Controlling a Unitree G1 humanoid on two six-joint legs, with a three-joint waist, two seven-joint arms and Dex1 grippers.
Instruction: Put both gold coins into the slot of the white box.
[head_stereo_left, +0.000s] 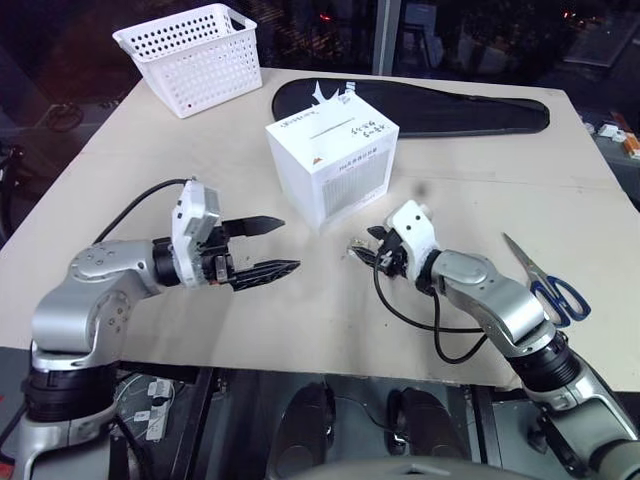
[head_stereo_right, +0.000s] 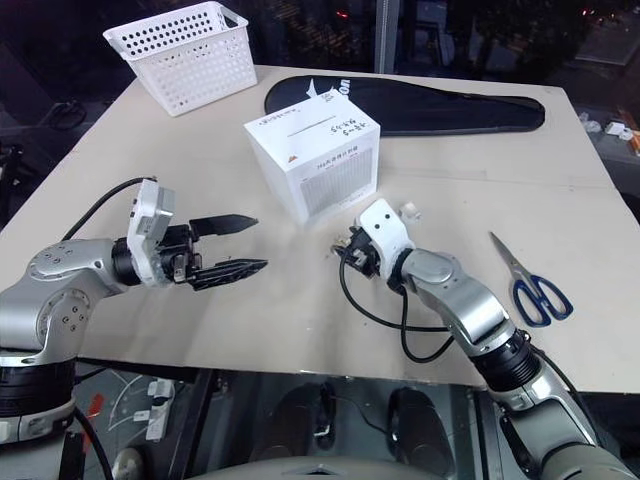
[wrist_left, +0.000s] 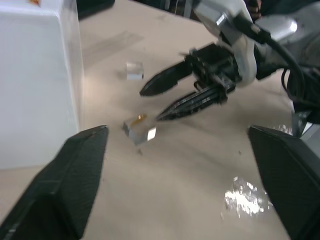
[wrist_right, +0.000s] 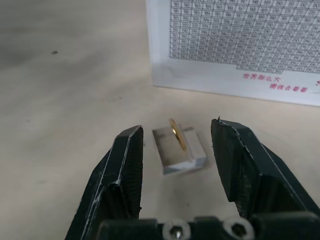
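Right gripper (wrist_right: 175, 145) open around coin (wrist_right: 176, 135).

Robotics test room, plain beige surface (head_stereo_left: 300, 320) on a bare frame, dark glass wall at 12 o'clock, loose cables under the near edge

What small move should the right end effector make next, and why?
Probably ease forward and close on the coin. It stands on edge in a clear case between the open fingers of the right end effector, which haven't gripped it yet.
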